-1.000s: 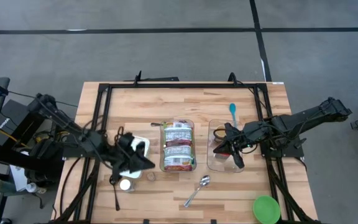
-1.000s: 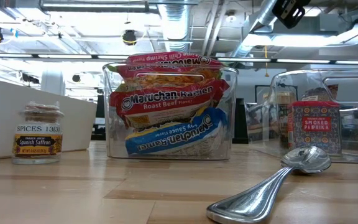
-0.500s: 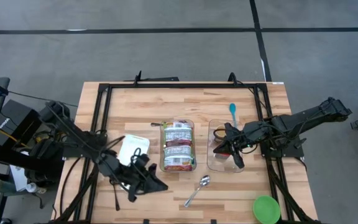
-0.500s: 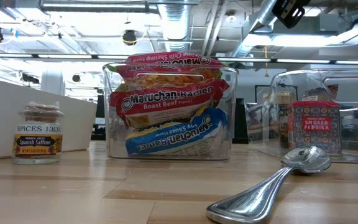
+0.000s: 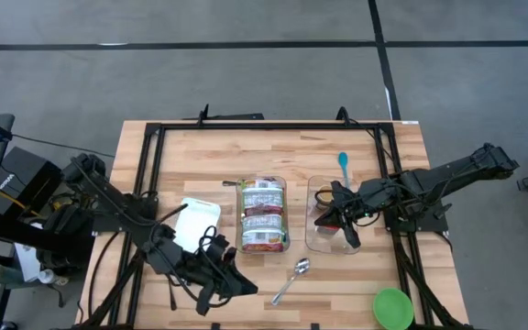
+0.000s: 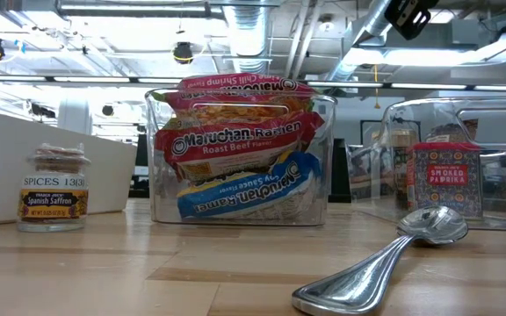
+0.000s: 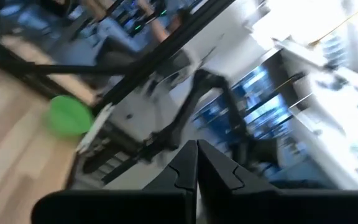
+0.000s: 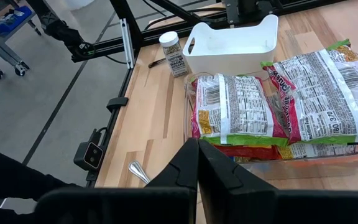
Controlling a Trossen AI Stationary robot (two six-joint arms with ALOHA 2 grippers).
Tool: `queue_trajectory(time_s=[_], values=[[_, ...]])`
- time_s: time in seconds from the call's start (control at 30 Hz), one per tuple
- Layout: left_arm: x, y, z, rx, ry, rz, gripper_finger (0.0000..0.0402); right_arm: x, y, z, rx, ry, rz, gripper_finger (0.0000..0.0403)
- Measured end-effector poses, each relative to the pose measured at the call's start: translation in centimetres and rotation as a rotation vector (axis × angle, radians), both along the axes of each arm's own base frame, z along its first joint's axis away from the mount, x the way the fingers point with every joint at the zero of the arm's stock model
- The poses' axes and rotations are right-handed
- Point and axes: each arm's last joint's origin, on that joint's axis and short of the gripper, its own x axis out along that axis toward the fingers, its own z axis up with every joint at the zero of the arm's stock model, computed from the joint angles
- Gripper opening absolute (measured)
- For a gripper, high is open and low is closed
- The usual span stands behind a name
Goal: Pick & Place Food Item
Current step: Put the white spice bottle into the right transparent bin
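Low view shows the ramen packets [image 6: 240,149] stacked in a clear bin [image 6: 323,158] at mid-table — red, orange and blue wrappers, crinkled. A saffron jar [image 6: 54,189] stands near a white tub [image 5: 197,220]. My left gripper [image 5: 244,288] reaches high over the table's front edge, fingers pressed together, holding nothing. My right gripper [image 5: 324,220] hovers over the second clear bin [image 5: 312,240] — closed, empty.

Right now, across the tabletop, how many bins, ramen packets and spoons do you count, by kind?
Clear plastic bins: 2
White plastic bin: 1
Maruchan ramen packets: at least 4
Silver metal spoon: 1
Blue spoon: 1
Total: at least 9
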Motion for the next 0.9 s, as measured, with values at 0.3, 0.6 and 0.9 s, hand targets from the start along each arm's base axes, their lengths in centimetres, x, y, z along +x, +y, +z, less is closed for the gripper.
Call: queue_trajectory(time_s=[0.3, 0.6, 0.9], values=[[-1.5, 0.3, 0.4, 0.18, 0.428, 0.031, 0.0, 0.0, 0.0, 0.0, 0.0, 0.0, 0.0, 0.0], [-5.9, 0.8, -3.3, 0.153, 1.037, 0.054, 0.0, 0.0, 0.0, 0.0, 0.003, 0.0, -0.002, 0.0], [-8.7, 2.3, -4.5, 0.217, 1.348, 0.233, 0.0, 0.2, -0.3, 0.1, 0.02, -0.006, -0.026, 0.0]])
